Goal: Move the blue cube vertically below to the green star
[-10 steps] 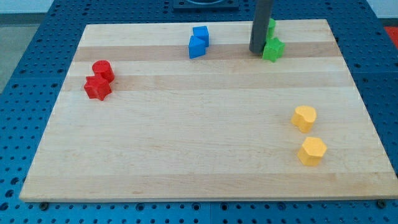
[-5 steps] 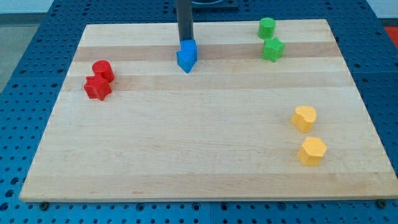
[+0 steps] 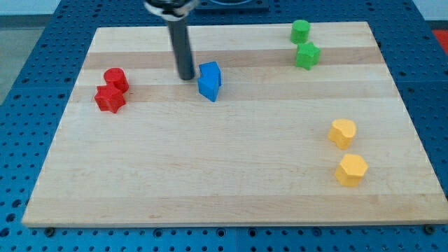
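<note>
In the camera view, my tip [image 3: 185,77] stands on the desk [image 3: 224,182] just beside the blue blocks [image 3: 209,80], on their left in the view. We read two blue pieces pressed together there, though which is the cube we cannot tell. We have no hand, only the rod, so nothing is gripped. That side suits a rightward push, as we judge it, because the green star [image 3: 306,55] sits well apart toward the view's right, under the green cylinder [image 3: 300,30] — the space below it lies bare.
</note>
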Robot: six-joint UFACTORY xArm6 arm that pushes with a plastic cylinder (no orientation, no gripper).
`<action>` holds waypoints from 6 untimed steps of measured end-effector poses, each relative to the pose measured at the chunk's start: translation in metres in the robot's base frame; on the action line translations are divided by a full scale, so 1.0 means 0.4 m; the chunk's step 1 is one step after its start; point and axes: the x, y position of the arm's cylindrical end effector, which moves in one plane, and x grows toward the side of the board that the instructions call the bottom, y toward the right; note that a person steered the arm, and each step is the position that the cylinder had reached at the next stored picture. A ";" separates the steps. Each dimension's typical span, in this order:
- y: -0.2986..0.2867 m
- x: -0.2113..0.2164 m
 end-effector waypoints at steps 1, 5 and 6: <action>0.172 0.004; 0.291 0.049; 0.369 0.075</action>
